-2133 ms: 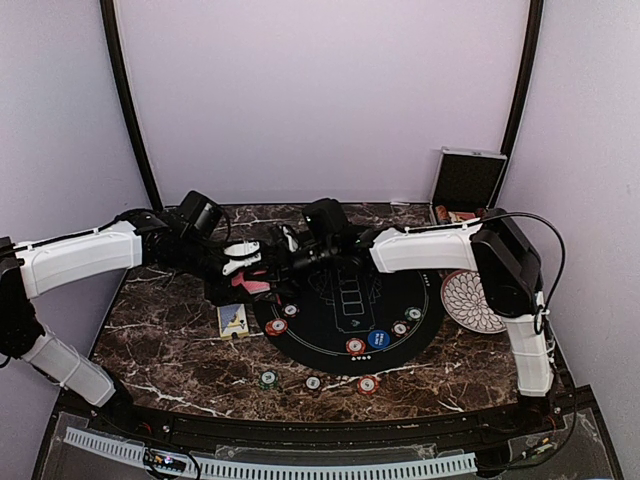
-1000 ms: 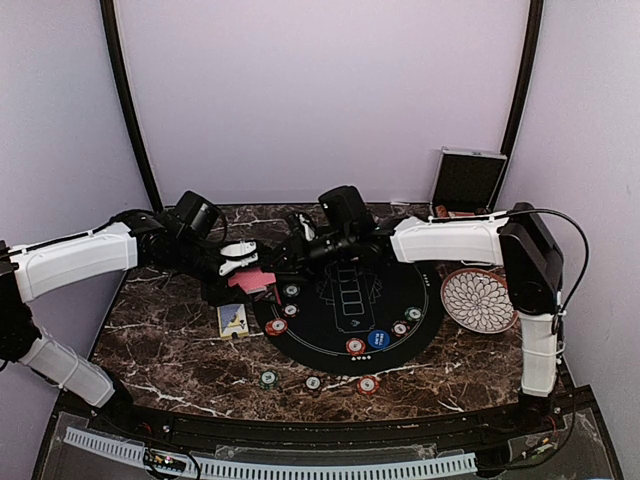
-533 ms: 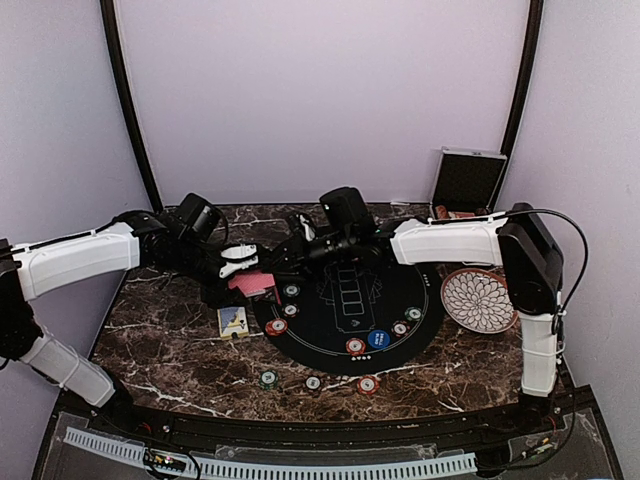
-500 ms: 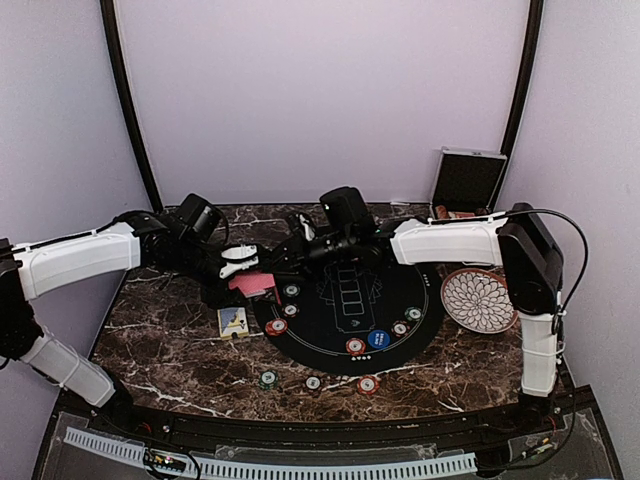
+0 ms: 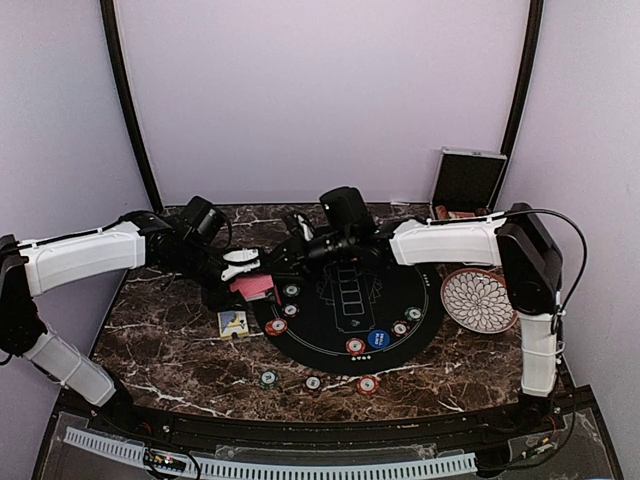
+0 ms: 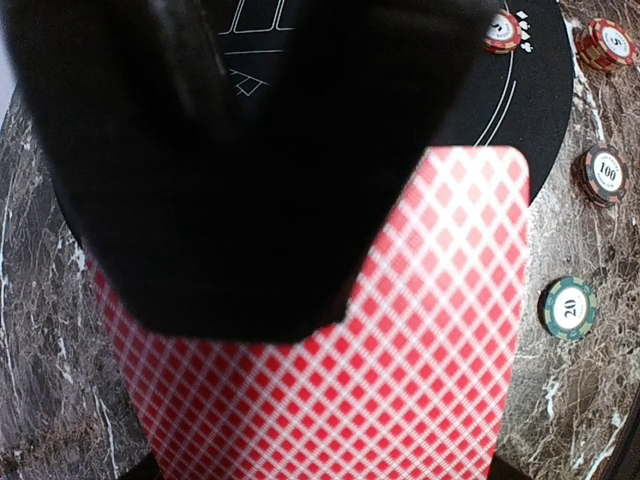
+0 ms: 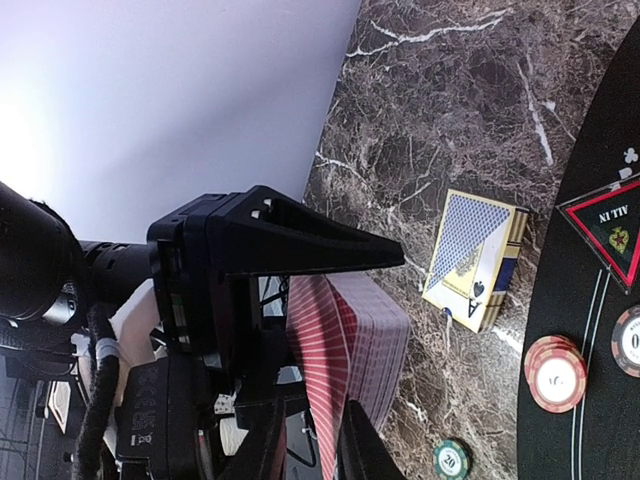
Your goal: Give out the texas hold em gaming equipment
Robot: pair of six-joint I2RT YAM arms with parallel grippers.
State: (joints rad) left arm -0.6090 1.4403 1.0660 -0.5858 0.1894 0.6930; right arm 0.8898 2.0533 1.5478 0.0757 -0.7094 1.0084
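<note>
Red-backed deck (image 6: pixel 400 350): one, pinched flat in the left fingers (image 6: pixel 250 180), clamped on it, held over the marble counter (image 5: pixel 170 340) just beside the left rim of the black mat (image 5: pixel 340 325).
Right fingers (image 7: pixel 262 450): straddle the edge of the outermost card (image 7: pixel 320 380) with a narrow gap; clamped or not, cannot tell.
Risk, double pull: two or more cards dragged off together, from a pinch deeper than a single card.
Risk, slip: card lost onto the marble short of its place, from a pull begun before a firm pinch.
Risk, spill: stack fanned or loosened, from a sideways tug against the left hold.
Risk, collision: both wrists crowded close; marker or nearest chips knocked by a wide swing.
Chips (image 5: pixel 355 346): nine seen from overhead, six on the mat, three on bare marble toward the near edge.
Blue button (image 5: pixel 377 339): one, on the mat between two chips.
Orange button: none showing.
All-in marker (image 5: pixel 291 291): one, triangular, at the mat's left rim.
Card box (image 5: pixel 233 321): one, on marble beside the mat.
Plate (image 5: pixel 478 300): one.
Case (image 5: pixel 467 180): one, open, far right corner.
</note>
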